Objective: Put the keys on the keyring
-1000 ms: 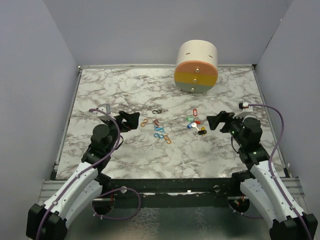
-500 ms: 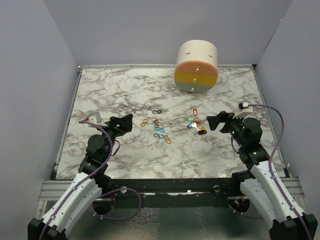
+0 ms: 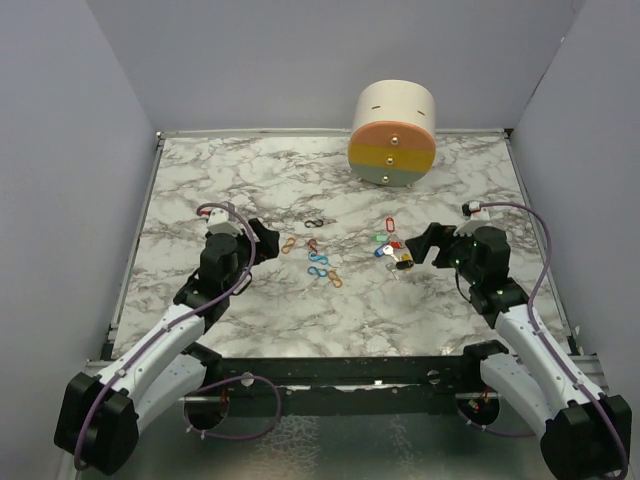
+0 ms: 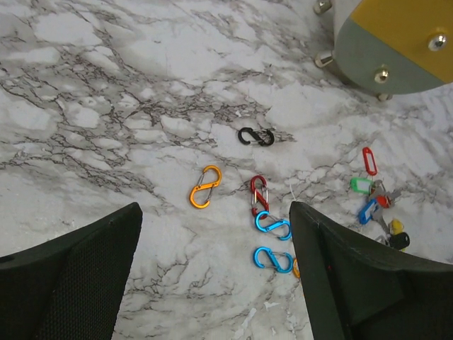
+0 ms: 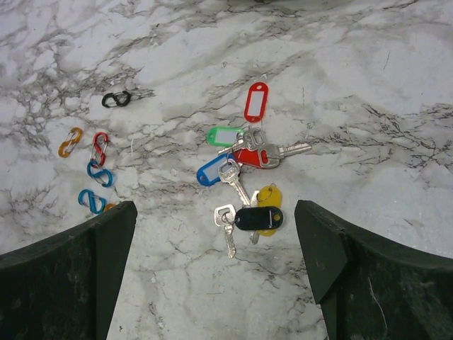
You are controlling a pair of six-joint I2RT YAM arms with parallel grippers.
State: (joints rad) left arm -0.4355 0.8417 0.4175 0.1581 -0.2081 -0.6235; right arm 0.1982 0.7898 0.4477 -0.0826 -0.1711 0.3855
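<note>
The keys (image 3: 392, 250) lie in a loose cluster on the marble table, with red, green, blue, yellow and black plastic heads. They show clearly in the right wrist view (image 5: 244, 184) and at the right edge of the left wrist view (image 4: 375, 205). My right gripper (image 3: 425, 243) is open and empty, just right of the keys, its fingers apart on either side in its own view (image 5: 216, 209). My left gripper (image 3: 265, 240) is open and empty, left of several small S-shaped clips (image 3: 315, 262), which also show in its own view (image 4: 272, 224). I cannot pick out a separate keyring.
A round wooden drum (image 3: 392, 135) with orange, yellow and grey bands lies on its side at the back, and its edge shows in the left wrist view (image 4: 396, 42). A black clip (image 4: 255, 137) lies apart from the others. A red oval tag (image 5: 256, 101) lies behind the keys. Grey walls enclose the table.
The left arm swung out to the left and came back, so its gripper again faces the clips. The right gripper has moved slightly left, closer to the keys.
</note>
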